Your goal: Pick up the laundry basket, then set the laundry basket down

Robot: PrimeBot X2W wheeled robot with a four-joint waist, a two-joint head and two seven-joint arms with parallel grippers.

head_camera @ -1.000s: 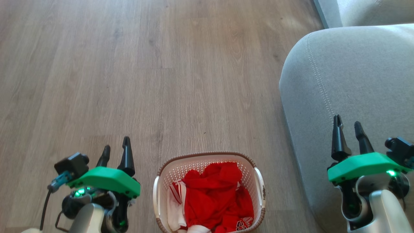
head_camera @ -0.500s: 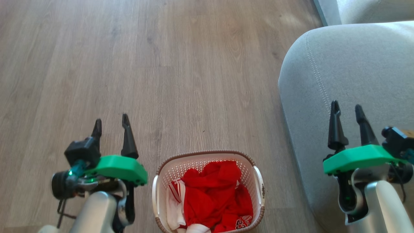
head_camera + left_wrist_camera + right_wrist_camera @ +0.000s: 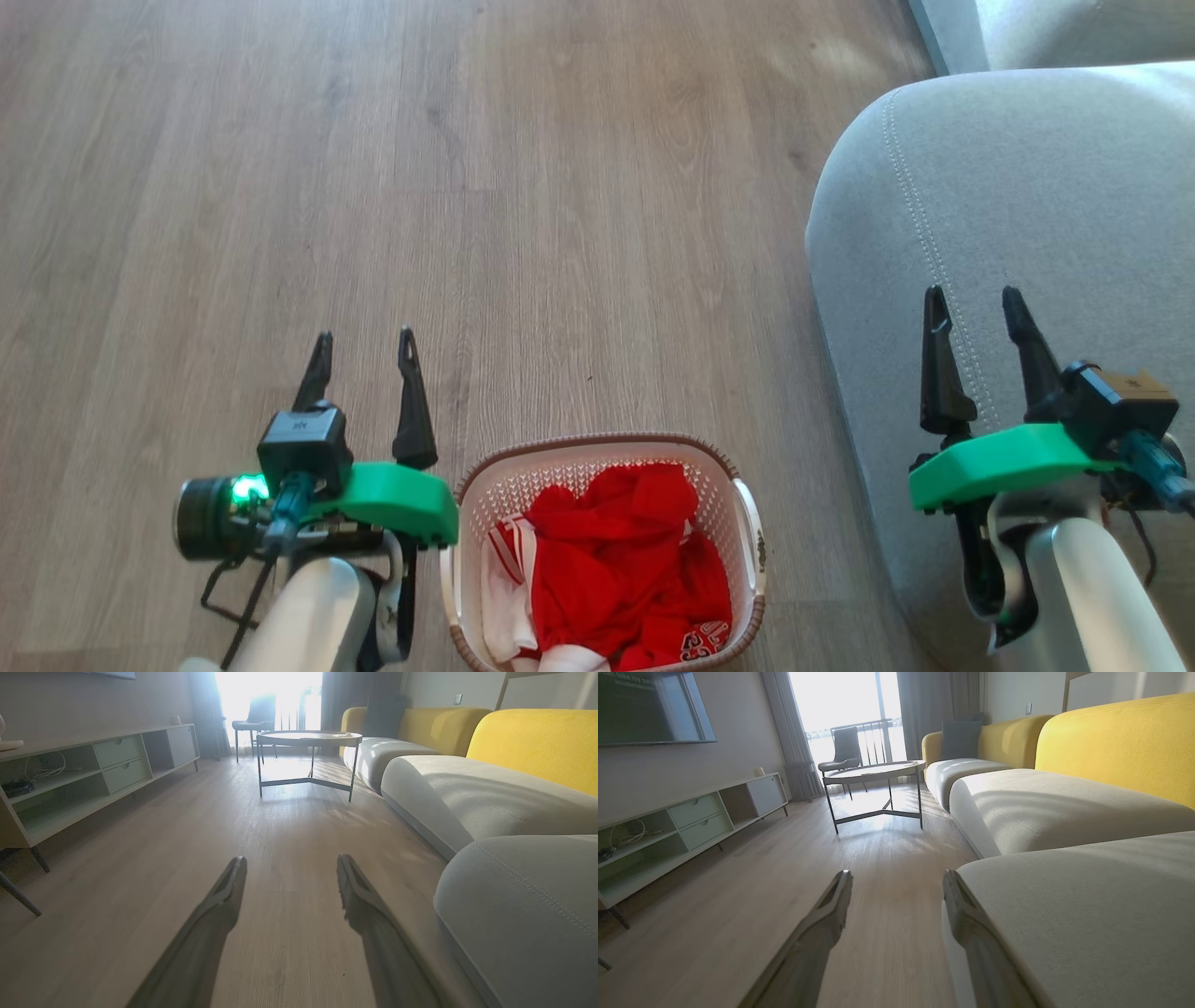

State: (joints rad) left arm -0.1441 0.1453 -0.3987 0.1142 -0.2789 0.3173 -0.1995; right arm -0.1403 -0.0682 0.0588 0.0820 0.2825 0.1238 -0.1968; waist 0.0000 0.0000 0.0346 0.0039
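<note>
Both tools have shifted in the last half second. The left tool has slid closer to the laundry basket, and the right tool has edged a little toward the basket as well, with its wrist turned so that the camera block now sits on top. The basket has not moved.

The basket stands on the wooden floor between the two tools, and its near end is cut off by the bottom edge of the head view. It holds red clothes with a bit of white cloth at its left side.

The left tool is just beside the basket's left side. Its green mount meets the basket's far left corner in the head view, above the white left handle; I cannot tell whether they touch. Its two fingers point away past the basket's far edge. They are spread apart and released, with only bare floor between them, as the left wrist view also shows.

The right tool is well apart from the basket's right side, over the grey sofa that stands to the basket's right. Its fingers are likewise spread and hold nothing. In the right wrist view one finger lies over the floor and the other along the sofa cushion's edge.
</note>
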